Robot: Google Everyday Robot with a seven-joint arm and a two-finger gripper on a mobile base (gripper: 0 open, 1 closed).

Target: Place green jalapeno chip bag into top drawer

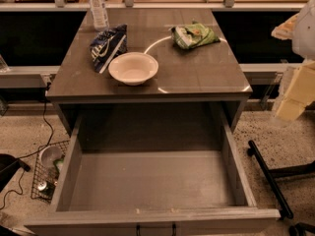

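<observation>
The green jalapeno chip bag (pixel 194 35) lies on the grey cabinet top (pixel 197 73), at the back right. The top drawer (pixel 152 181) is pulled fully open below it and holds nothing; its dark handle (pixel 155 228) is at the bottom edge of the view. My gripper (pixel 295 98) hangs at the right edge of the view, off to the right of the cabinet and above the floor. It is well apart from the bag and holds nothing that I can see.
A dark blue and white chip bag (pixel 107 45) and a white bowl (pixel 133 68) sit on the left half of the cabinet top. A water bottle (pixel 98 6) stands at the back left. A wire basket (pixel 47 171) is on the floor at left, and a black chair leg (pixel 268 176) at right.
</observation>
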